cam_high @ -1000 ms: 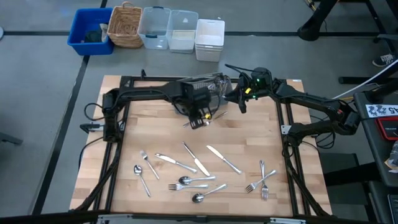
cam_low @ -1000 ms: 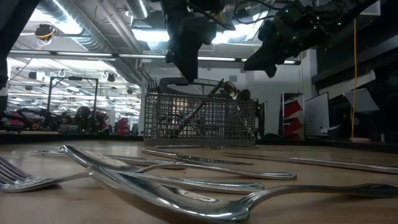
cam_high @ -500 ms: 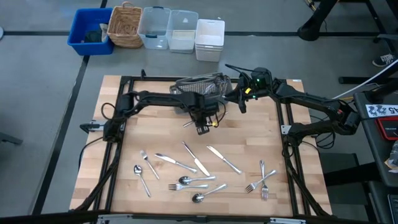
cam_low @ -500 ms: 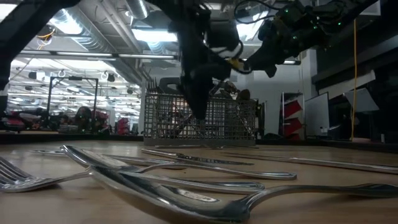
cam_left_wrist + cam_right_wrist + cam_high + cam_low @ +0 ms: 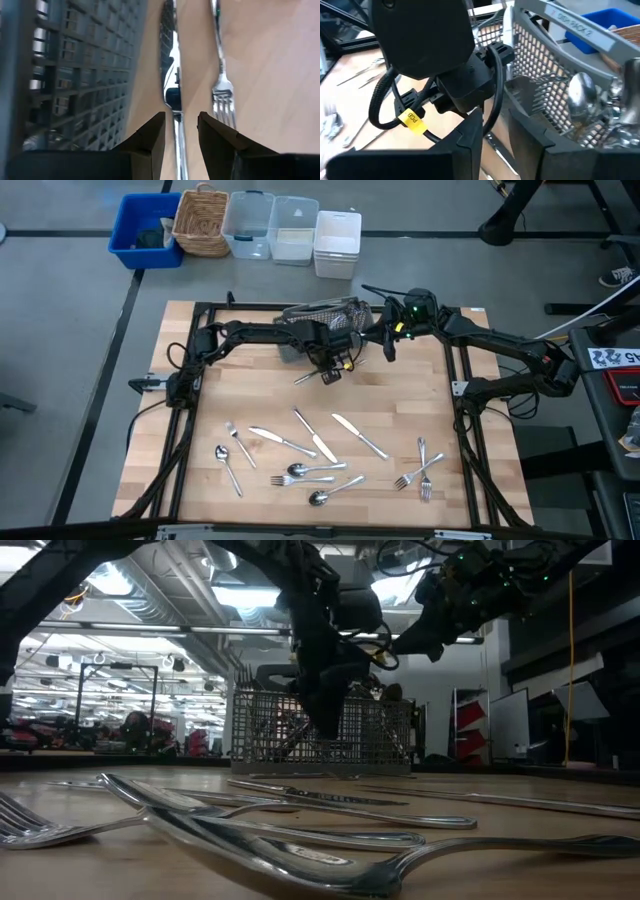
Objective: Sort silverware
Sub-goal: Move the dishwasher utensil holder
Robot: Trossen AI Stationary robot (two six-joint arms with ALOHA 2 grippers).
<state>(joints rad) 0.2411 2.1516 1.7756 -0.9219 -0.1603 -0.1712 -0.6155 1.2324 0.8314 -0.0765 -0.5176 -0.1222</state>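
A grey wire-mesh basket (image 5: 325, 313) stands at the table's far middle, with spoons and forks (image 5: 580, 95) inside it. On the wood just in front of its near wall (image 5: 85, 65) lie a table knife (image 5: 170, 60) and a fork (image 5: 222, 95), side by side. My left gripper (image 5: 330, 373) points steeply down over them. It is open, one finger on either side of the knife's handle (image 5: 179, 145); I cannot tell whether it touches. My right gripper (image 5: 388, 348) hangs open in the air at the basket's right end, with nothing between its fingers (image 5: 470, 135). More silverware (image 5: 320, 445) lies spread near the table's front.
Loose forks (image 5: 420, 470), spoons (image 5: 300, 472) and knives (image 5: 358, 435) cover the near half of the wooden table (image 5: 240, 390). Beyond its far edge stand a blue bin (image 5: 145, 230), a wicker basket (image 5: 203, 222), clear tubs (image 5: 270, 225) and a white container (image 5: 337, 242).
My left gripper has come down in front of the basket, close to the table, over the knife and fork there. Its fingers have kept the same gap. My right gripper has stayed where it was.
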